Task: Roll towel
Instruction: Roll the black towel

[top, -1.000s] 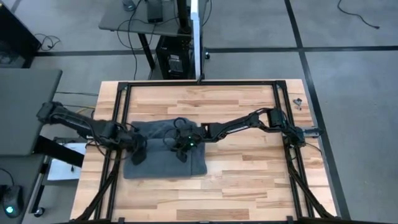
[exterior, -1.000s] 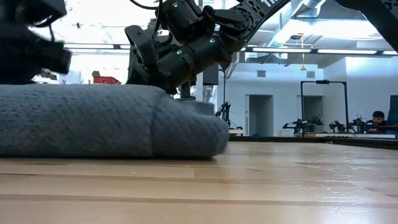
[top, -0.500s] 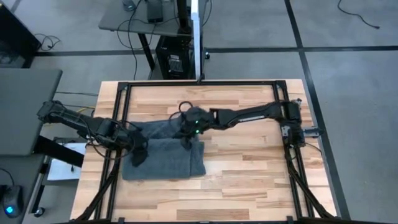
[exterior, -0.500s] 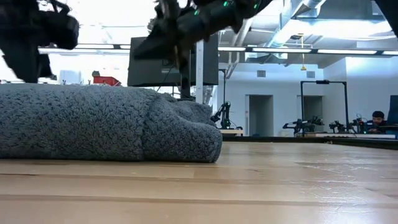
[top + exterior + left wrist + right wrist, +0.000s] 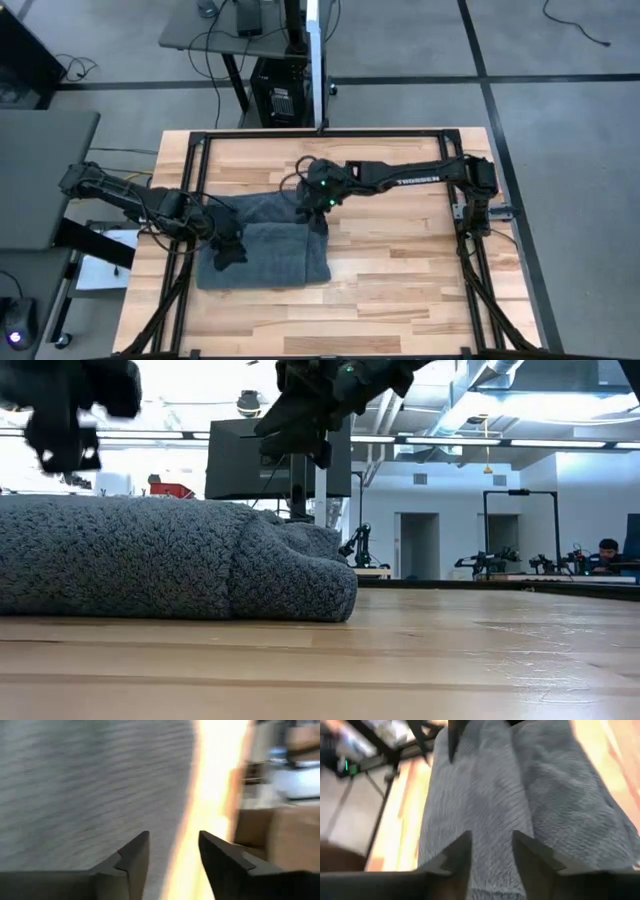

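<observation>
Lying folded at frame centre-left on the wooden table: the towel. Hovering spread over its left edge, left gripper; spread above its upper right corner, right gripper, both empty.

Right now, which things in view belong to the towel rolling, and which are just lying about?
Job:
- towel, partly folded on the table
- left end effector, open above the towel's left end
- right end effector, open over its far right corner

Lying about:
- small dark parts at the table's far right corner
- monitor behind
</observation>
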### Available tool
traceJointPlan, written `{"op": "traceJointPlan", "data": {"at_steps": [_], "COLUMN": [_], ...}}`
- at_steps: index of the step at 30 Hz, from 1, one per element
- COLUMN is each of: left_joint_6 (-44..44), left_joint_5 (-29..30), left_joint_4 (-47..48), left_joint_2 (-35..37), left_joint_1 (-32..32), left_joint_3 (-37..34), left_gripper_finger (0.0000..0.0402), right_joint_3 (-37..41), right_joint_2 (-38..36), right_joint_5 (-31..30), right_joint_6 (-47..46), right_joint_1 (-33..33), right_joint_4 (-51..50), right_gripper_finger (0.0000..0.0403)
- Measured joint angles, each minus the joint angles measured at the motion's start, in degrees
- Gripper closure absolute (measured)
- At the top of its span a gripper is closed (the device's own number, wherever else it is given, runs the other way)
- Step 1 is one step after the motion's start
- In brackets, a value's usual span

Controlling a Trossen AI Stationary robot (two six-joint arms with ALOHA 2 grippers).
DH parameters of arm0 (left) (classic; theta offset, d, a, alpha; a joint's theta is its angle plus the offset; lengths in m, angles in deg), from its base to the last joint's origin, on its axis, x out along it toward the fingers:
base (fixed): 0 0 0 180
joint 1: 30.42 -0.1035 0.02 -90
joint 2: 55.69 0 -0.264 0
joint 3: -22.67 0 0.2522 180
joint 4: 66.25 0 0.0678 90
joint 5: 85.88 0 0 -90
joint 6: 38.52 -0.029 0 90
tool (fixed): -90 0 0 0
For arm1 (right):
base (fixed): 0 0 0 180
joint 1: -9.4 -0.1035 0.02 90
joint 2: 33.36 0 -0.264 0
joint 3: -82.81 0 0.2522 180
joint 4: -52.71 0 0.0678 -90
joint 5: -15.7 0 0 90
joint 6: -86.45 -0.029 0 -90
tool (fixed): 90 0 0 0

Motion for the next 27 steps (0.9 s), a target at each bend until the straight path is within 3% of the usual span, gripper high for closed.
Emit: {"op": "traceJointPlan", "data": {"at_steps": [4, 8, 13, 19, 24, 27], "left_joint_6": [-0.6, -1.6, 0.4, 8.1, 17.0, 24.8], "left_joint_5": [0.9, 2.8, 4.4, 8.4, 15.4, 21.2], "left_joint_4": [7.5, 16.5, 24.6, 35.0, 35.3, 30.3], "left_joint_2": [-7.2, -15.7, -23.5, -27.2, -27.0, -26.9], "left_joint_1": [2.5, 4.7, 8.9, 17.2, 28.6, 38.5], "left_joint_3": [7.5, 15.6, 25.1, 33.7, 37.3, 36.5], "left_gripper_finger": [0.0220, 0.0230, 0.0237, 0.0238, 0.0238, 0.0238], "right_joint_3": [0.0, 0.0, 0.0, 0.0, 0.0, 0.0], "right_joint_2": [0.0, 0.0, 0.0, 0.0, 0.0, 0.1], "right_joint_5": [-2.2, -6.9, -7.4, -7.4, -7.4, -7.4], "right_joint_6": [9.5, 13.4, 13.0, 12.5, 6.4, 3.2], "right_joint_1": [-3.1, -4.8, -5.5, -8.4, -11.6, -14.5], "right_joint_4": [-0.6, -0.8, -2.1, -2.2, -2.9, -2.7], "right_gripper_finger": [0.0155, 0.0122, 0.0117, 0.0117, 0.0117, 0.0117]}}
